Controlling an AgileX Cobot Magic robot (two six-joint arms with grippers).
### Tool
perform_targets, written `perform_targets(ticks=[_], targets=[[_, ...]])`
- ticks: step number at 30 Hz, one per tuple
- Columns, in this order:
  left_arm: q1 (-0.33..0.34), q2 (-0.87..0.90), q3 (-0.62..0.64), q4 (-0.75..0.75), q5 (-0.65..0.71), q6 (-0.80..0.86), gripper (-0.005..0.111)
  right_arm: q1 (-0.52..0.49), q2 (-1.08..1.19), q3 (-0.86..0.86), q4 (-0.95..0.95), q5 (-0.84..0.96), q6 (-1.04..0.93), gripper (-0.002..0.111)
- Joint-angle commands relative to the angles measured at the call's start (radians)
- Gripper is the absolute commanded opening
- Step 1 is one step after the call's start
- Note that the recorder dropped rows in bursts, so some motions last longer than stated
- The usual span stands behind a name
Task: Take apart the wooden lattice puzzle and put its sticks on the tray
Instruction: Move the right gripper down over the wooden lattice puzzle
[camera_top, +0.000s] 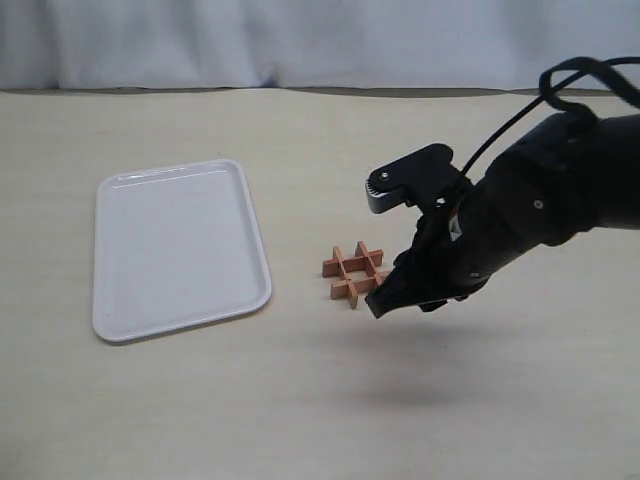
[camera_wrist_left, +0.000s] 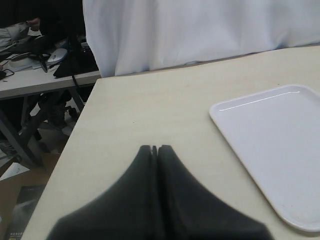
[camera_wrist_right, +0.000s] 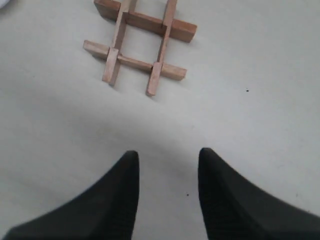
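The right arm (camera_top: 545, 200) reaches in from the right of the exterior view, sloping down and to the left. The right gripper (camera_wrist_right: 167, 156) has its two black fingers spread apart, with nothing between them. The left gripper (camera_wrist_left: 154, 149) has its fingers pressed together, gripping nothing.

Shows the wooden lattice puzzle (camera_wrist_right: 140, 42) lying flat on the pale worktop (camera_wrist_right: 260, 100), fully assembled, two sticks (camera_wrist_right: 134, 61) crossing two in a hash shape. Shows the right hand (camera_wrist_right: 167, 162) spread, dark fingers (camera_wrist_right: 125, 185) apart, empty, short of the puzzle, not touching it.
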Motion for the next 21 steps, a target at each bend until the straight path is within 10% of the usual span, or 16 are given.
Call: perform_targets(ticks=[1,21], targets=[[-0.002,-0.002,0.002,0.001,-0.013,-0.003,0.000,0.000,0.068,-0.005,0.035,-0.053,-0.005,0.039],[-0.002,-0.002,0.002,-0.004,-0.013,-0.003,0.000,-0.002,0.209,-0.005,0.128,-0.290,-0.005,0.038]])
